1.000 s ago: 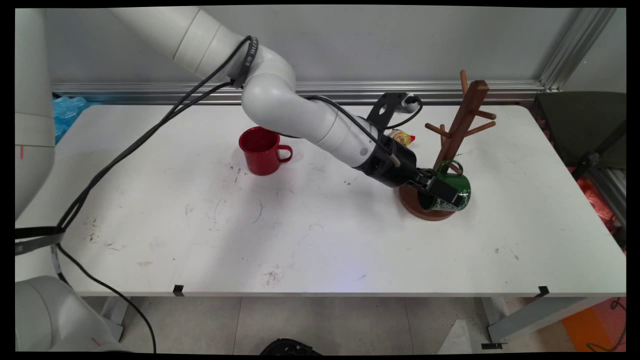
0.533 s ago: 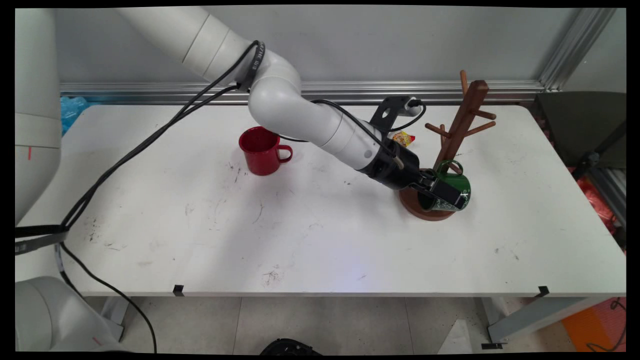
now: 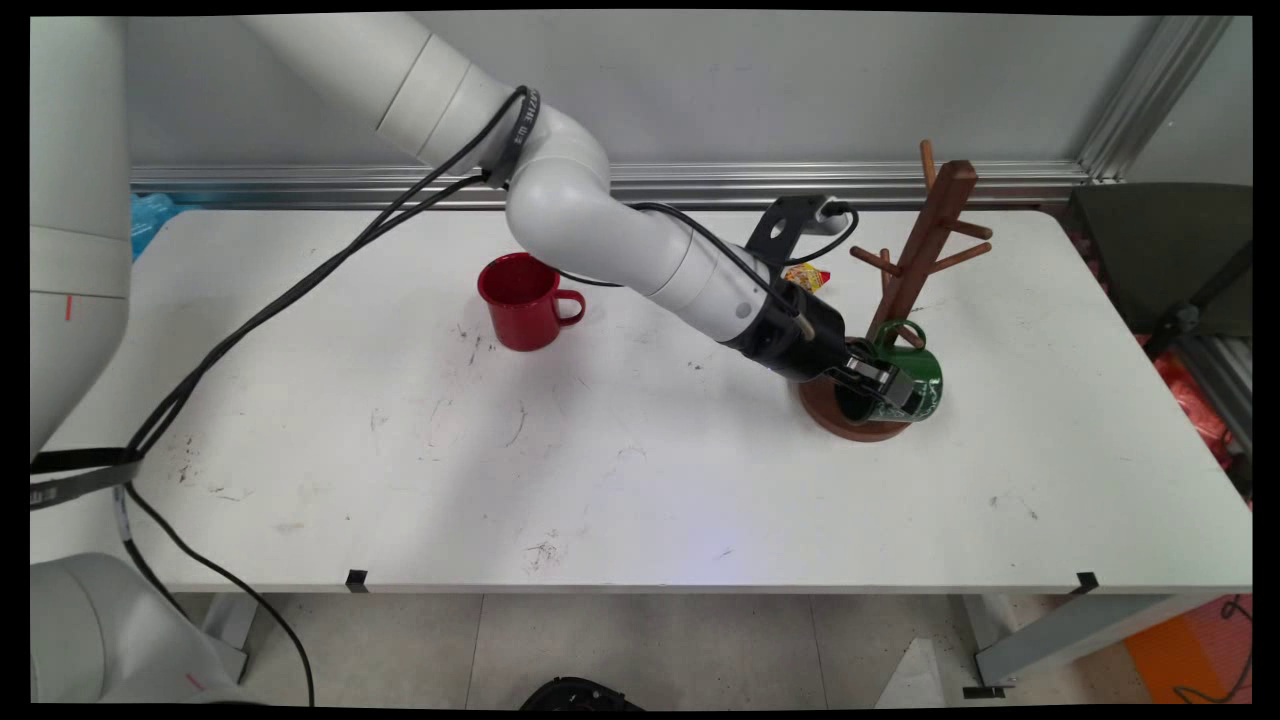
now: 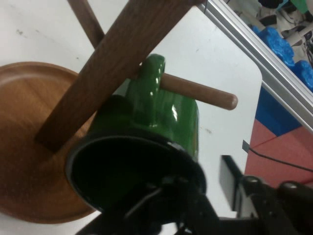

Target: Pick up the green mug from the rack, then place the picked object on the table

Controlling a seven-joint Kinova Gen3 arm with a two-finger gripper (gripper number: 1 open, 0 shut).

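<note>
Lower frame, main view: the white table (image 3: pixel 640 480) is seen bare but for scuff marks along its near strip.

Right of centre: the gripper (image 3: pixel 880 380) is held at the mouth of the green mug (image 3: pixel 915 375). The mug is tipped on its side over the round base of the wooden mug tree (image 3: pixel 925 235), with its handle hooked on a low peg (image 4: pixel 205 95).

Hand view: the mug (image 4: pixel 161 122) is seen mouth-on, with its rim close to the lens. The claw (image 4: pixel 200 186) is set astride the rim wall – one finger inside the mouth, the other outside at lower right. A strip of table shows between the outer finger and the mug, but the claw is judged shut and clamped; the rim wall is gripped.

Change over the last second: the wrist and forearm are shifted a little toward the right of the frame, and the fingers are drawn closer to the rim. The mug's place and tilt are unchanged – it is not displaced by the approach.

Further back: a small yellow-red packet (image 3: pixel 806 277) lies just behind the wrist. A red mug (image 3: pixel 520 300) stands upright left of centre, well apart from the tree, with its handle turned to the right.
</note>
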